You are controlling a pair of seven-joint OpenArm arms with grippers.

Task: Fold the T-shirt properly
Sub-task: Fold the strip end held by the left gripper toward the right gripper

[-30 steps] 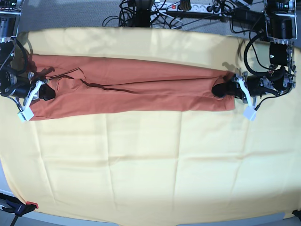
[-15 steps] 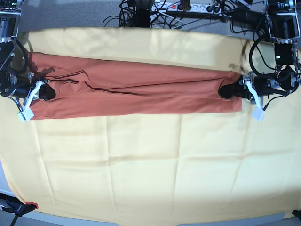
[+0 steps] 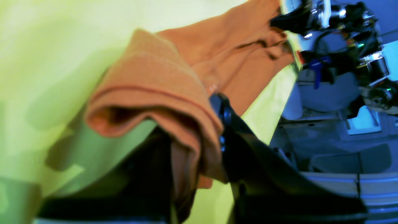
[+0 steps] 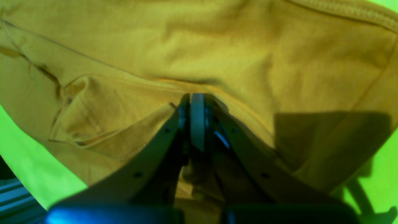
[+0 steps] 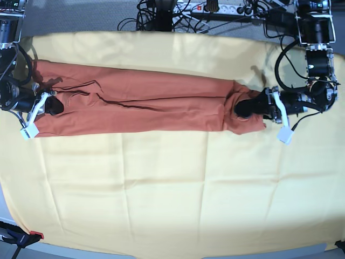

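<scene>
Base view: one T-shirt (image 5: 145,102), two grippers (image 5: 245,108) (image 5: 52,106) gripping it.

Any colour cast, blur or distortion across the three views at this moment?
Right wrist: strong green-yellow cast, T-shirt looks mustard. Left wrist: soft focus, near fabric fold blurred, background bluish. Base: natural colour, yellow cloth edges bowed by wide-angle lens, uneven light patches.

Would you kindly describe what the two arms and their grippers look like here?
Both arms are black and metallic, draped with loose black cables. The left gripper and right gripper have dark, tapering fingers on white brackets, each with a small white block hanging beneath it.
</scene>
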